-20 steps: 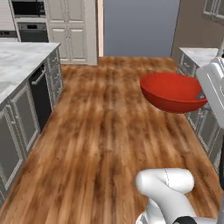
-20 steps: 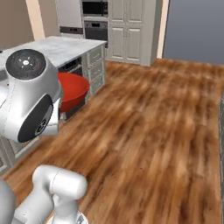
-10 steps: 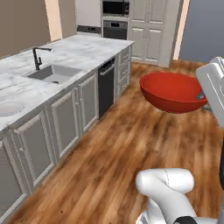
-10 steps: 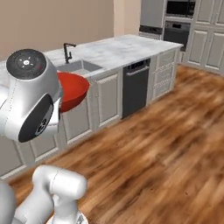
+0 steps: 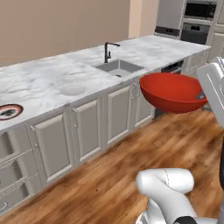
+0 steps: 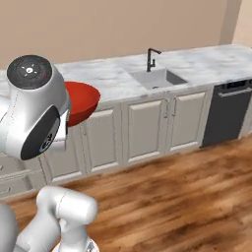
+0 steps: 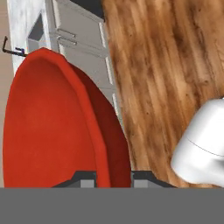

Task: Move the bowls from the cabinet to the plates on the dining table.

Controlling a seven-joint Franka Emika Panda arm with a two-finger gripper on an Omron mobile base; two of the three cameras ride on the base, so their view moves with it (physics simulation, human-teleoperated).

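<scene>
The large glossy red bowl [image 5: 173,92] hangs in the air over the wood floor, level with the counter top, and my gripper [image 7: 113,180] is shut on its rim. In the hand view the bowl [image 7: 52,127] covers the left half, with its rim running down between the two finger tips. From the right base camera the bowl [image 6: 81,101] sticks out from behind the arm's big white joint. A dark-rimmed plate [image 5: 8,111] lies at the far left on a long marble-topped counter [image 5: 48,81]. The brown bowl and the cabinet are out of view.
The counter has a sink [image 5: 119,67] with a black faucet [image 5: 107,50] and grey panelled doors below. A dark dishwasher front [image 6: 227,117] sits at its right end. A built-in oven [image 5: 197,26] stands far back. Wood floor [image 6: 177,197] lies open before the counter.
The whole picture has swung round as the base turned: the hallway gave way to the sink counter, now close. The red bowl has stayed in the gripper.
</scene>
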